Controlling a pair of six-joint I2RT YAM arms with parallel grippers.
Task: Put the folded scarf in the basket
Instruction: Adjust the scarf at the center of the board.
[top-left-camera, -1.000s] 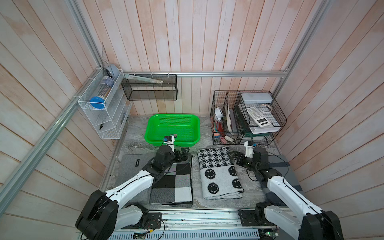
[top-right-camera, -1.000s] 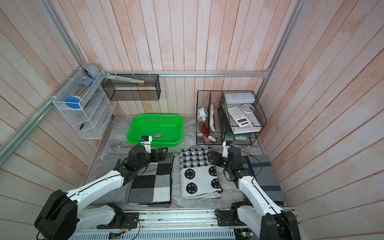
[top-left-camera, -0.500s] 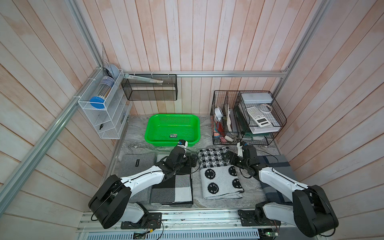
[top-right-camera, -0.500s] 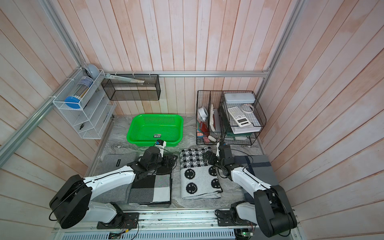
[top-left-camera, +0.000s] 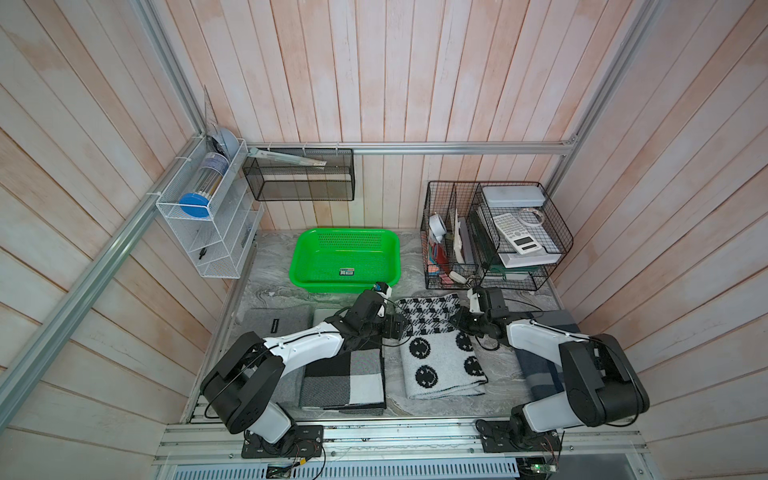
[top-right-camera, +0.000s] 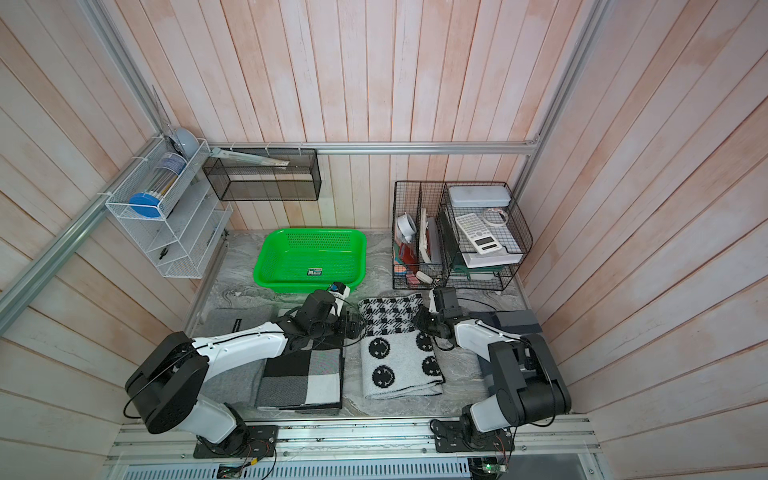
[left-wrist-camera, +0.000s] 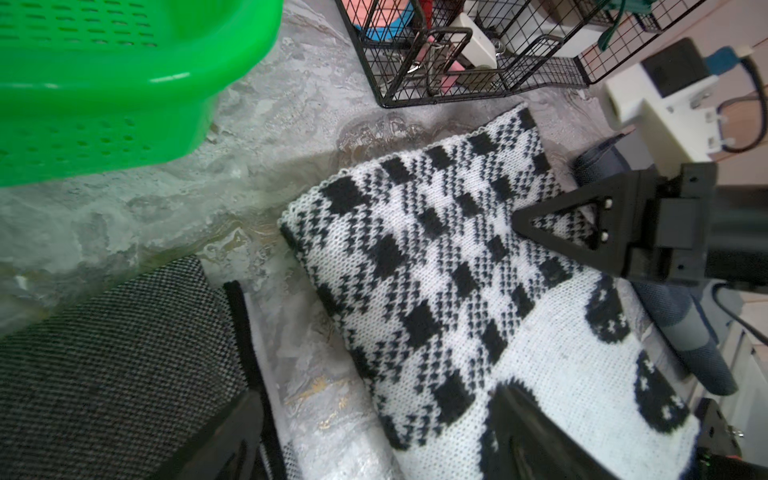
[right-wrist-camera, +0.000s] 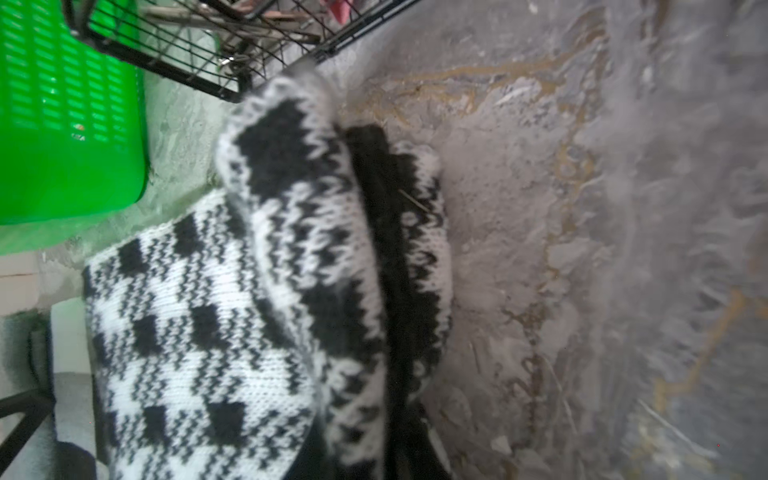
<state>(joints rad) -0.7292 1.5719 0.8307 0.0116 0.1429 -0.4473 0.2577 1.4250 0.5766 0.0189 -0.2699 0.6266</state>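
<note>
The folded scarf (top-left-camera: 436, 345), black-and-white knit with checks and smiley faces, lies flat on the marble table in front of the green basket (top-left-camera: 345, 257), which holds only a small label. My left gripper (top-left-camera: 399, 326) is open at the scarf's left edge. In the left wrist view its jaws (left-wrist-camera: 374, 395) straddle that edge, one finger (left-wrist-camera: 532, 432) hanging over the knit. My right gripper (top-left-camera: 459, 323) is shut on the scarf's right edge. The right wrist view shows the scarf (right-wrist-camera: 291, 232) bunched up and pinched in that gripper (right-wrist-camera: 374, 436).
A black wire organiser (top-left-camera: 494, 237) full of office items stands right of the basket, close behind the right gripper. A plaid folded cloth (top-left-camera: 345, 382) and a grey one (top-left-camera: 274, 324) lie on the left, a dark blue one (top-left-camera: 540, 365) under the right arm. Wall shelves (top-left-camera: 208, 224) hang at left.
Both grippers have moved inward to the scarf's two side edges. The right gripper has shut on the right edge and bunched it up. The left jaws have narrowed slightly.
</note>
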